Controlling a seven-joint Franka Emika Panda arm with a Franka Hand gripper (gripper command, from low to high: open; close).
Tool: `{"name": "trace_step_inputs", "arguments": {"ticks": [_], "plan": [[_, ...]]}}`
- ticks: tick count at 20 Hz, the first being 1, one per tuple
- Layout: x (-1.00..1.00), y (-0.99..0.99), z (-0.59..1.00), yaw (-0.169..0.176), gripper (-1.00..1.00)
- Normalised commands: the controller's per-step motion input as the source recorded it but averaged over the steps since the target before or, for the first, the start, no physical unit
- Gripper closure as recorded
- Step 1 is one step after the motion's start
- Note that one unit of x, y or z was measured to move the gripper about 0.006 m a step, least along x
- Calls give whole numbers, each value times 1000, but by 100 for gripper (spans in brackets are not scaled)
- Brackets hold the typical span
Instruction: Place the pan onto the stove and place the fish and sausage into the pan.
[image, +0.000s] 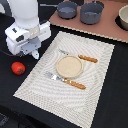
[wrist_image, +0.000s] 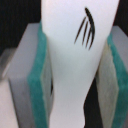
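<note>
Gripper: gripper (wrist_image: 70, 75) is pinched on the fish (wrist_image: 70, 60), a white lumpy piece with dark gill marks, pressed between two teal-edged pads (wrist_image: 37, 85)
Arm: white body (image: 25, 30) sits over the desk's far left in the exterior view; the gripper itself is visible below it
Sausage: red round piece (image: 18, 68) lies on the dark desk (image: 100, 105), just below the arm, left of the placemat
Pan: blue-grey pan (image: 67, 9) sits on the stove (image: 110, 27), at its far left
Pot: taller grey pot (image: 91, 13) stands just right of the pan
Bowl: pale bowl (image: 123, 19) at the stove's right end
Placemat: striped mat (image: 45, 85) carries a beige plate (image: 68, 66), a fork (image: 67, 81) near and a knife (image: 82, 57) far
</note>
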Motion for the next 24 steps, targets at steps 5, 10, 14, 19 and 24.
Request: {"name": "trace_step_inputs", "arguments": {"ticks": [5,10,14,19,24], "plan": [[-33,335,1000,-37,100],[461,727,1000,-24,100],[583,838,948,-13,100],[433,958,503,0,100],[383,982,288,0,100]]}}
